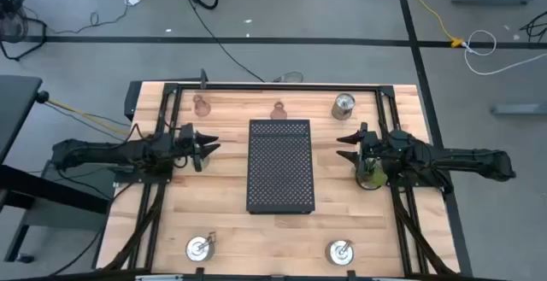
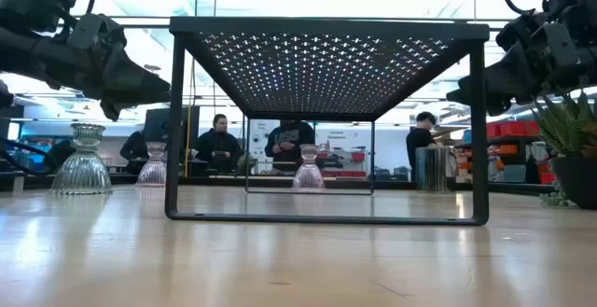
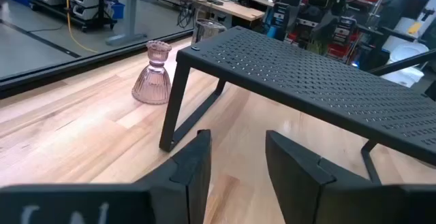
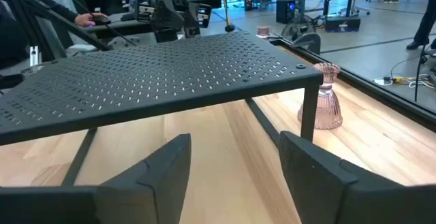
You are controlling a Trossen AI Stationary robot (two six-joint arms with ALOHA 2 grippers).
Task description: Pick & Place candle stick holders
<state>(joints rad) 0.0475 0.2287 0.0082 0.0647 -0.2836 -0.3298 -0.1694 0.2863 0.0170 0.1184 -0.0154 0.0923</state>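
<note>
I have both arms hanging above the light wooden table [image 1: 171, 221], 1 on each side of the black perforated metal stand [image 1: 280, 166] at its middle.

The left claw [image 1: 208, 147] points at the stand's left edge. Its fingers [image 3: 194, 166] are drawn in narrow, only a slim gap between them, and they hold nothing. The right claw [image 1: 346, 144] faces the stand's right edge. Its fingers [image 4: 167, 166] stand somewhat further apart, and it is empty too. Neither claw touches the stand.

I count 6 candle stick holders, all on the table and 1 under the left claw:

- A pale pink ribbed glass holder [image 1: 201, 104] stands upright near the far left corner.
- A reddish-pink glass holder [image 1: 278, 110] stands just beyond the stand's far edge.
- A shiny silver metal holder [image 1: 344, 104] stands to the right of that one on the far side, well clear of the right claw.
- 2 more silver holders with round disc bases sit near the front edge, 1 at front left [image 1: 200, 247] and 1 at front right [image 1: 340, 250], well apart from each other and from the stand.
- A greenish clear ribbed glass holder [image 2: 82, 162] shows in the low view at the left, below the left arm. From above I can make it out only in part, under the left claw.

A small green potted plant [image 1: 369, 177] sits on the table under the right arm's wrist. Beyond the table, people [image 2: 219, 144] sit at desks in the room.
</note>
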